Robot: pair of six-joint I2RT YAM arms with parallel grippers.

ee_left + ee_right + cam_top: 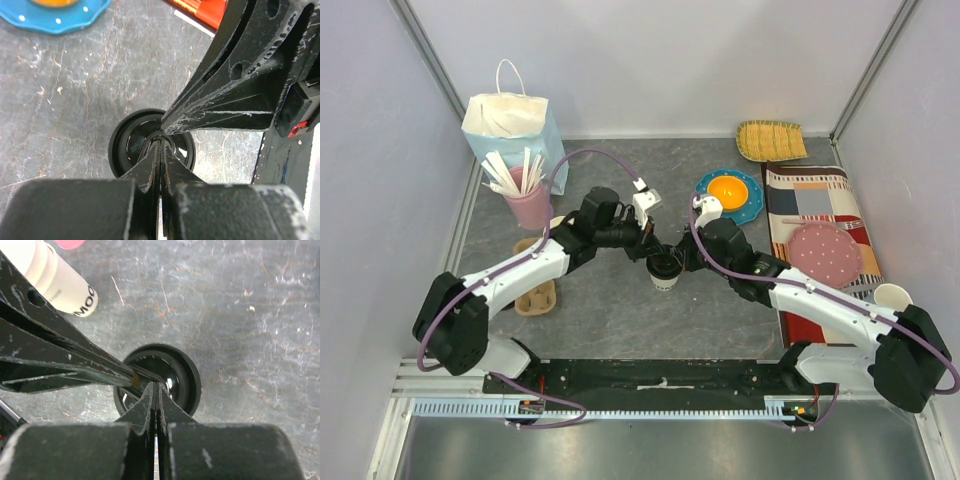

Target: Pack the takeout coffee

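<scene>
Looking down on a dark gray desk (610, 320) with pale, stone-like streaks, boxed in by plain light walls on three sides. Finding the takeout coffee (664, 279) standing upright near the middle of the desk, with its black lid (664, 267) on top. Seeing the left tool (656, 254) and the right tool (678, 262) meeting just over that lid, one from each side. Spotting, farther off, a paper bag (510, 125) and a pink cup of white sticks (528, 200) at the back left, a brown cup carrier (535, 295) by the left arm, a blue plate (730, 195), and a striped cloth (815, 205) on the right.

Getting the close look only from the wrist views. Seeing each tool's two fingers pressed together there, with just a thin slit between them, and the tips resting at the middle of the shiny lid. Not managing to tell if either tool is pinching anything. Catching the bag, sticks and carrier only from above.

Reading just three letters, "MOO", on a white tube (60, 282) at the top left of the right wrist view.
</scene>
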